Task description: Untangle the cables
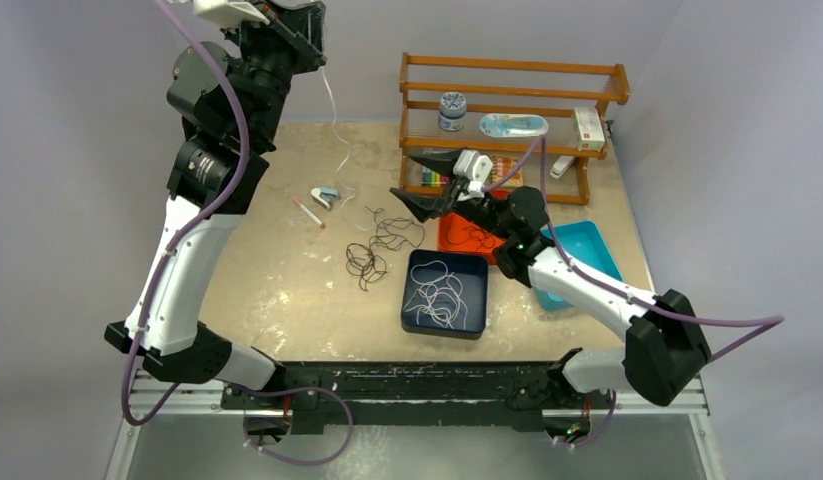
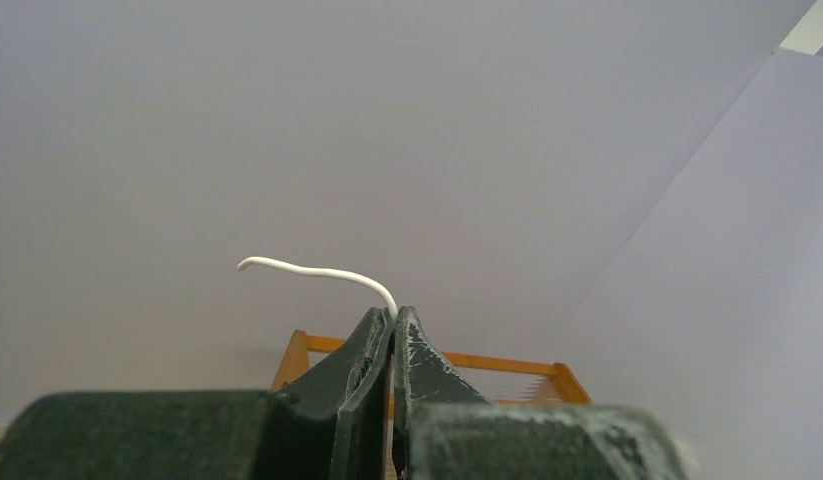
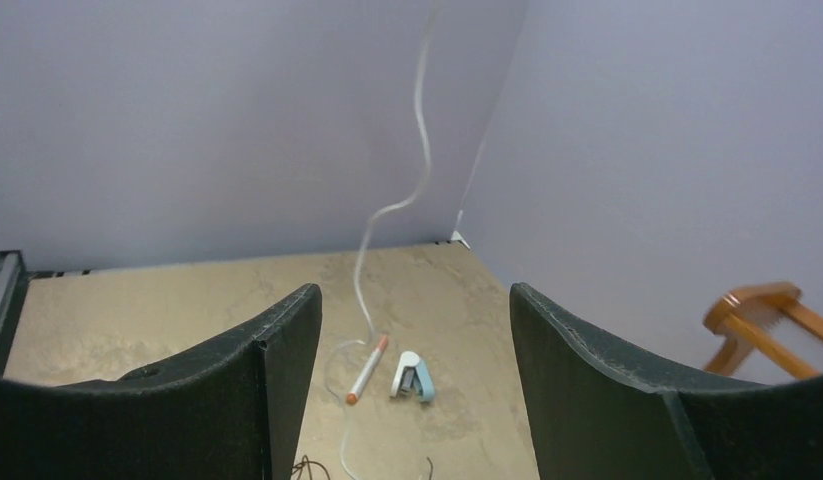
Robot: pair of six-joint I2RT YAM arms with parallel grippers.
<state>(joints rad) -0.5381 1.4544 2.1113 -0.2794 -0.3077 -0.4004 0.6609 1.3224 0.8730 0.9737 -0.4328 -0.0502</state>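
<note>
Cables (image 1: 372,255), dark and tangled, lie on the tabletop (image 1: 287,290) just left of the navy tray (image 1: 443,331), with pale cables (image 1: 437,290) inside it. High beyond the tray, the left fingers (image 2: 367,355) pinch a hanging white cable (image 1: 337,130). Above the tray's far edge, the right fingers (image 3: 267,350) are spread and hold nothing.

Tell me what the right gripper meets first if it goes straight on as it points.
Likely the white cable hanging from the shut left gripper; it dangles straight ahead of the open right gripper. Beyond it, the pen and stapler lie on the table. Depth unclear.
</note>
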